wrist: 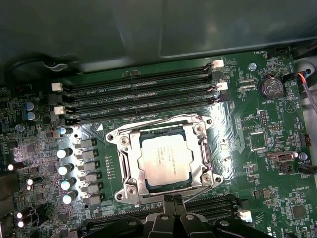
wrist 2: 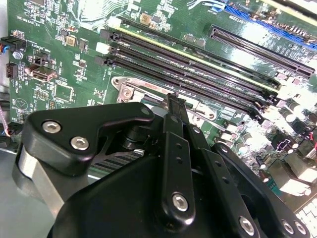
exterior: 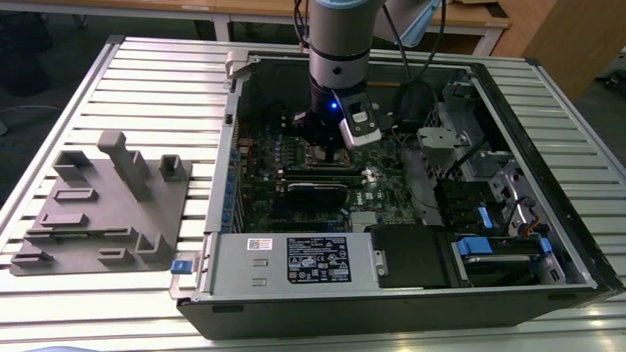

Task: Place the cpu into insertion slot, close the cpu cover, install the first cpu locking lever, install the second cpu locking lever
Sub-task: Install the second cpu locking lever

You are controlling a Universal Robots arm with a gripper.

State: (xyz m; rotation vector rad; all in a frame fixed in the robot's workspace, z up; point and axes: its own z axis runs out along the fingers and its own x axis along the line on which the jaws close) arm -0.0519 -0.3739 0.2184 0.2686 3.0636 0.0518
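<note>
The grey robot arm (exterior: 339,44) reached straight down into the open black computer case (exterior: 547,220). Its black gripper (wrist: 172,201), fingers pressed together on nothing, hovered just beside the silver-topped square cpu (wrist: 163,159), seated under the closed silver frame cpu cover (wrist: 130,163).

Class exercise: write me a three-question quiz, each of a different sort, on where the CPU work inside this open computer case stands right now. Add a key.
1. True or false: the cpu lies in the insertion slot.
2. The cpu cover is: A) flat over the chip, B) lying on the grey fixture outside the case, C) missing.
3. Fill in: in the first wrist view, the gripper sits by the socket's edge nearest the lower long black memory ____.

Key: 1 true; 2 A; 3 slots.
</note>
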